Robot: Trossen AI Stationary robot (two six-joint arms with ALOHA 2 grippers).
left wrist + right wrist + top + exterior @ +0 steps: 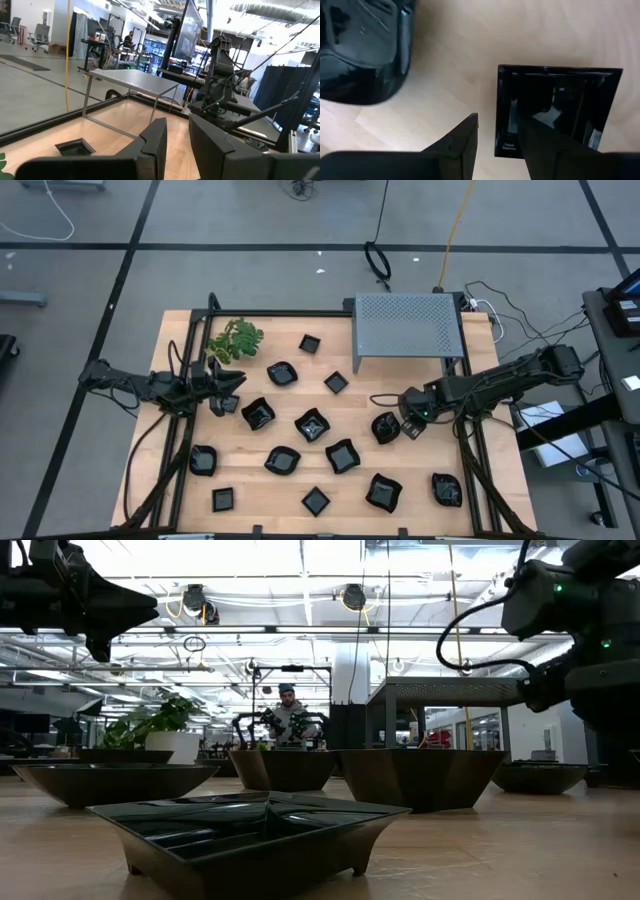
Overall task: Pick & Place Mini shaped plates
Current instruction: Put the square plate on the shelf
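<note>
Many small black plates (312, 424) lie spread over the wooden bench (180, 500). All of them sit flat with the hollow side facing up. Some are square and some have round or wavy edges, so none has a real long side. A few of the square ones are turned so a corner points down the bench like a diamond, such as the one near the front edge (316, 500).

The right pincer (410, 427) hangs low on the right side of the bench, just in front of the grey metal box with holes (405, 325). It points down. A round plate (386, 427) is just beside it. In the right wrist view the pincer (497, 135) has one finger (464, 142) outside a square plate (560, 110) and the other finger over the inside, with the plate's edge in the gap. The fingers look a little apart, but I cannot tell if they are squeezing the edge yet.

The left pincer (232, 387) waits above the left side of the bench, near the green leafy sprig (236, 340). Its fingers (152, 150) are nearly together with nothing between them.

Far behind the bench, a person (290, 720) sits in the room.
</note>
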